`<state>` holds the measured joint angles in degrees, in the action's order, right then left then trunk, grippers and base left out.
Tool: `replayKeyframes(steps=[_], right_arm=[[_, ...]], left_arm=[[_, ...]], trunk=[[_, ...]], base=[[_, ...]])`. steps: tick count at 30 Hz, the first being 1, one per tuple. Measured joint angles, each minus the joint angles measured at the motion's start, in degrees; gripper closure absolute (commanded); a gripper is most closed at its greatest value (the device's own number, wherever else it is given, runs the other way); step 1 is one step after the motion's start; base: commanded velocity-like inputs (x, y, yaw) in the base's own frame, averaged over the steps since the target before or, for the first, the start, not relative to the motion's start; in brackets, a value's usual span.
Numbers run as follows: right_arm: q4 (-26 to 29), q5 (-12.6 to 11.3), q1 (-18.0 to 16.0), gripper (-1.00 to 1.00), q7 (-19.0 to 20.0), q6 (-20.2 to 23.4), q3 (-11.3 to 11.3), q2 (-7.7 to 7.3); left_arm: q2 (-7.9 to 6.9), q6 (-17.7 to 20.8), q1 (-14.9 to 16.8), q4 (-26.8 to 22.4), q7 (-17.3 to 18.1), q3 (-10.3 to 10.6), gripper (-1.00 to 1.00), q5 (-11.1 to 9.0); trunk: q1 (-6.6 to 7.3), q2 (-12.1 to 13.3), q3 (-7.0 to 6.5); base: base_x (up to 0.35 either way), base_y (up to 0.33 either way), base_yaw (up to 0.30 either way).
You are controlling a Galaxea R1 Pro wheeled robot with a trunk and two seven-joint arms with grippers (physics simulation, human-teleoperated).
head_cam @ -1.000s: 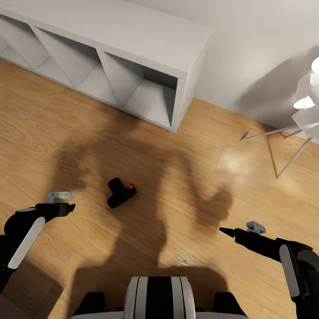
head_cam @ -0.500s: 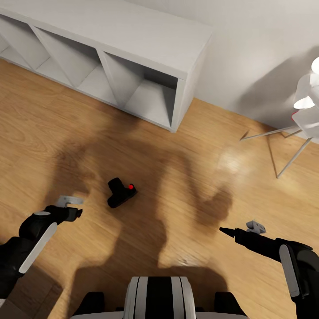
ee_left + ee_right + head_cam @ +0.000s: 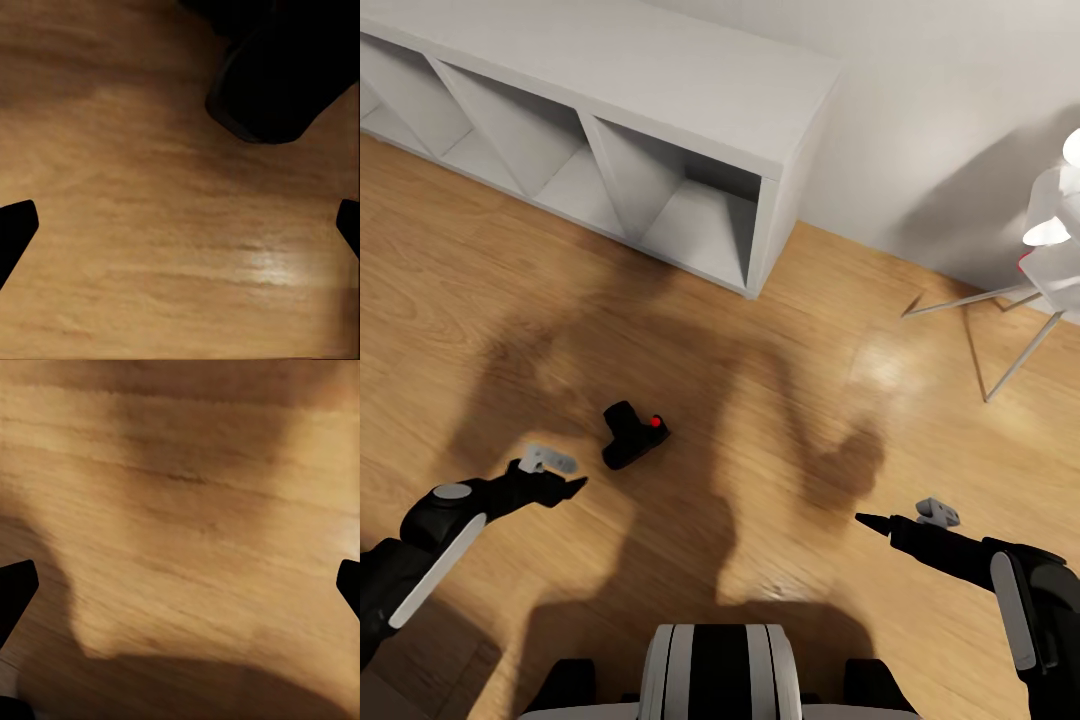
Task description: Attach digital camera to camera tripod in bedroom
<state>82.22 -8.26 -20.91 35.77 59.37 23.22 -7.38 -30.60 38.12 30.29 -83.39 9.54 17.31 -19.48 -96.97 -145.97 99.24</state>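
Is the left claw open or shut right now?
Open. In the left wrist view the left claw has its fingertips at opposite edges, bare floor between.

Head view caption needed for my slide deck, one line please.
Left tool hovers open near the digital camera lying on the wood floor, grey cube shelf behind.

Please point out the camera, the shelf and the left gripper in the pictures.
Camera (image 3: 632,440), head view: on its black body, beside the red dot.
Shelf (image 3: 660,70), head view: on its flat top.
Left gripper (image 3: 575,486), head view: at its fingertips.
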Motion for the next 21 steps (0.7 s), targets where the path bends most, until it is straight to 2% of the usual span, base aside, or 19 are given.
replayKeyframes(steps=[2, 8, 12, 17, 21], right_arm=[[0.00, 0.00, -0.02, -1.00, -0.01, -0.01, 0.00, 0.00], [-0.05, -0.01, -0.01, -1.00, -0.01, -0.01, -0.05, 0.07], [-0.06, -0.02, 0.01, -1.00, -0.01, -0.01, -0.08, 0.08], [-0.06, -0.07, 0.02, -1.00, -0.02, -0.01, -0.08, 0.09], [-0.06, -0.07, 0.02, -1.00, -0.03, -0.01, -0.09, 0.09]], left_arm=[[-0.39, -0.55, 0.00, 0.17, 3.02, 0.11, -1.00, 0.13], [-1.31, -1.92, 0.00, 0.91, 5.79, 0.19, -1.00, 1.10], [-1.47, -3.06, 0.00, 1.58, 6.25, 0.14, -1.00, 3.10], [-1.37, -3.52, 0.00, 2.57, 6.29, 0.00, -1.00, 4.14], [-0.87, -3.73, 0.00, 3.29, 5.03, -0.01, -1.00, 4.99]], trunk=[[0.00, 0.00, 0.00], [0.00, 0.00, 0.00], [0.00, 0.00, 0.00], [0.00, 0.00, 0.00], [0.00, 0.00, 0.00]], base=[[0.000, 0.000, 0.000], [0.000, 0.000, 0.000], [0.000, 0.000, 0.000], [0.000, 0.000, 0.000], [0.000, 0.000, 0.000]])
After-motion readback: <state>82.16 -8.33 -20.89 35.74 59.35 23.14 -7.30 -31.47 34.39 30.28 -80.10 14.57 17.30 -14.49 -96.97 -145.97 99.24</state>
